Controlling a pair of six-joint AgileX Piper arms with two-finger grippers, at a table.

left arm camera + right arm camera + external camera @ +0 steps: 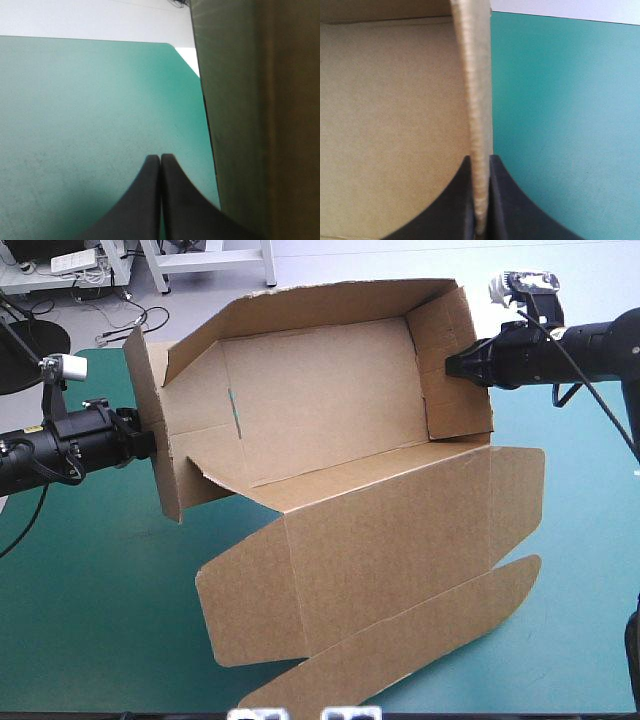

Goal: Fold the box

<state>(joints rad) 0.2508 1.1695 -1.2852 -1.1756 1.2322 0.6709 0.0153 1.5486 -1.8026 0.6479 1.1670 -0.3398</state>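
Teal-green cover (90, 590) fills the lower and left parts of the high view. The brown box (330, 430) stands across the middle and upper part of it, hiding most of the cover's far side. The box is an open tray with its walls raised, tipped so that its inside faces the camera. The lid (390, 540) hangs open and spreads toward the bottom middle of the frame. It ends in a long rounded tuck flap (400, 650) near the bottom edge. Whether that flap touches the cover cannot be told.

Left gripper (148, 445) enters from the middle left and meets the outer face of the tray's left wall, which screens its tip in the high view. The left wrist view shows what is hidden there. The black fingers (145, 200) are clenched into one pointed arch with nothing between them. The brown board (260, 125) rises just beside them and the cover (75, 125) lies ahead.

Right gripper (452, 365) enters from the upper right at the tray's right wall. Its wrist view shows the fingers (507, 205) all but closed, grasping the edge of the box wall (477, 125) between them. The tray's inside (390, 125) lies to one side of the wall and the cover (560, 100) to the other.
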